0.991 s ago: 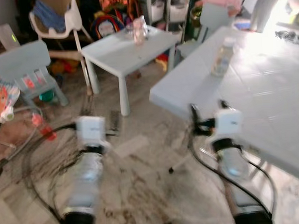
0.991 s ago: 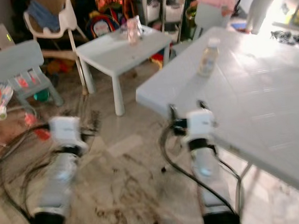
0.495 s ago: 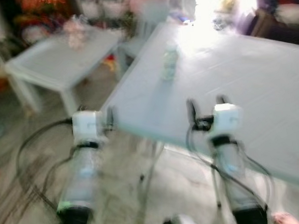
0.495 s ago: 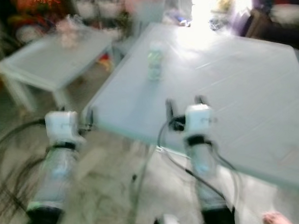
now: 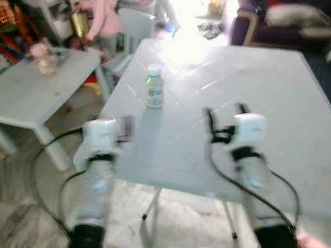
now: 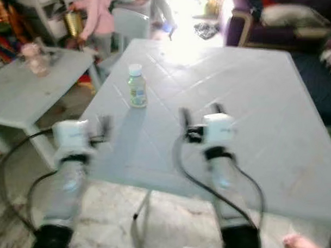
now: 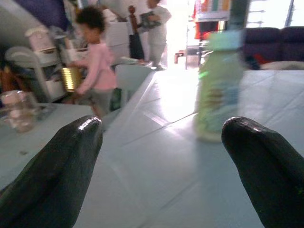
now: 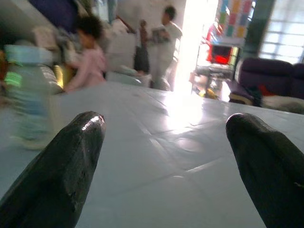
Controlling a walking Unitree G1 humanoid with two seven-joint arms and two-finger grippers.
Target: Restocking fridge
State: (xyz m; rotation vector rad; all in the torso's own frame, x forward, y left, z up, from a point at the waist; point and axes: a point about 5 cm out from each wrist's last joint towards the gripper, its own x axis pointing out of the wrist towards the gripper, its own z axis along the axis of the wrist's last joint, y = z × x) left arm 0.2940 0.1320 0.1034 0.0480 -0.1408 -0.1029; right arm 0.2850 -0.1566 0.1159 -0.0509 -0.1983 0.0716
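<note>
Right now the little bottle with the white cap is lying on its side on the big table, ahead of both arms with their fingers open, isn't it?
Not quite: the bottle stands upright, as the left eye view shows. The rest holds: it is on the big table, ahead of the left gripper and the right gripper, both with fingers open.

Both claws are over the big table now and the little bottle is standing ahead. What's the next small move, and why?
Probably ease the left claw forward toward the bottle: it stands upright on the table just ahead, both claws are open and empty, and the right claw sits further off.
</note>
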